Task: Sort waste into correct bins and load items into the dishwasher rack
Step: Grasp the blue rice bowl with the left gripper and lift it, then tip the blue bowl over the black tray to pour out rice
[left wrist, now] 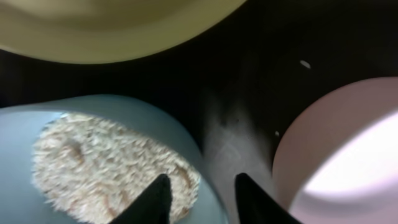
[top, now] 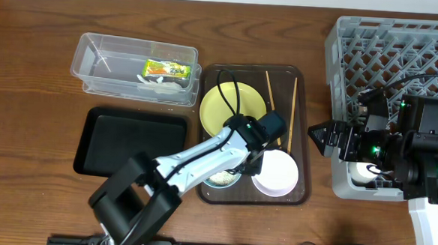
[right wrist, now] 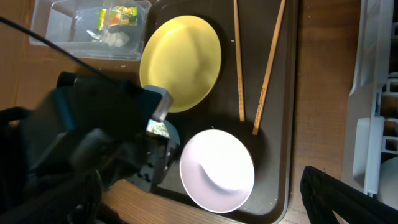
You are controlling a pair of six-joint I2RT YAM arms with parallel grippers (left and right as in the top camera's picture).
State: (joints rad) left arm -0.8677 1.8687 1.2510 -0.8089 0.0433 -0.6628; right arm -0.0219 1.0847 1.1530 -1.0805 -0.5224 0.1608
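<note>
My left gripper [left wrist: 202, 196] is closing and low over the brown tray. One finger is over the rice crumbs [left wrist: 93, 162] in the light blue bowl [left wrist: 205, 168], the other just outside its rim. The arm hides most of that bowl in the overhead view [top: 222, 179]. The white bowl [top: 275, 173] sits right of it, the yellow plate [top: 232, 108] behind, and two chopsticks [top: 269, 102] at the plate's right. The snack wrapper [top: 165, 69] lies in the clear tub [top: 95, 56]. My right gripper [top: 317, 135] is open and empty beside the grey rack [top: 395, 57].
The black tray [top: 131, 142] lies on the table left of the brown serving tray [top: 303, 188]. The left arm [top: 194, 162] stretches across the brown tray's front left. The right arm's body covers the rack's front part.
</note>
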